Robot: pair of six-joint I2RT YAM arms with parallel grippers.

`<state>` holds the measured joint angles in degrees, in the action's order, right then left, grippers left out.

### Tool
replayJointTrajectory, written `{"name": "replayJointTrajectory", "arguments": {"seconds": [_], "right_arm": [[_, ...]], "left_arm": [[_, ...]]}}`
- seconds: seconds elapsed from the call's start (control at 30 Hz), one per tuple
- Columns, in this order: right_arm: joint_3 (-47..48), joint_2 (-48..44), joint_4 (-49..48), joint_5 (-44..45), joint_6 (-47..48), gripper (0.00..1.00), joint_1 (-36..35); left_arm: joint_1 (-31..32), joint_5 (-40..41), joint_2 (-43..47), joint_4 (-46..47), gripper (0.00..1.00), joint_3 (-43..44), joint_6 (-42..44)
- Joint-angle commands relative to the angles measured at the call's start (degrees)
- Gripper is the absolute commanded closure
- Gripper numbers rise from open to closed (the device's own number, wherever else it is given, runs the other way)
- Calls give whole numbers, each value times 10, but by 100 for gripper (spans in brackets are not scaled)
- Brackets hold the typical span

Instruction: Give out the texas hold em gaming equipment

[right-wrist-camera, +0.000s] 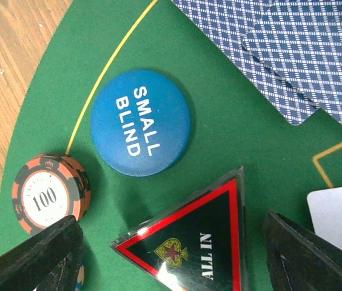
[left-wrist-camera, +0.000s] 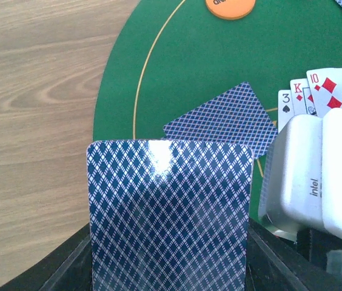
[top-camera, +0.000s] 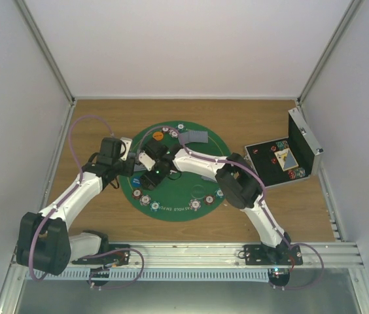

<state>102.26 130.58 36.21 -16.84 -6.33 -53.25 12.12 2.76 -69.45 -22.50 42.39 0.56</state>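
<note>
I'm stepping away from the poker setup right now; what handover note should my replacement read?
Left gripper: part open, holding a deck of blue diamond-backed playing cards by its sides.
Right gripper: open, jaws either side of the black triangular ALL IN marker, not touching it.
Done, on the round green felt mat: blue SMALL BLIND disc, red-edged 100 chip, orange disc, face-down cards, face-up cards showing 3, K, 10, chip piles along the rim.
Left: deal from the held deck; the open silver case holds small items, too small to name.
</note>
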Motion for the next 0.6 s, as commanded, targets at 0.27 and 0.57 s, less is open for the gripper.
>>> {"name": "replayJointTrajectory", "arguments": {"seconds": [0.27, 0.57], "right_arm": [[-188, -198, -74, 46, -43, 13, 74], [-372, -384, -54, -59, -37, 14, 239]], "left_arm": [[38, -58, 14, 53, 44, -18, 21], [163, -142, -4, 75, 44, -20, 71]]}}
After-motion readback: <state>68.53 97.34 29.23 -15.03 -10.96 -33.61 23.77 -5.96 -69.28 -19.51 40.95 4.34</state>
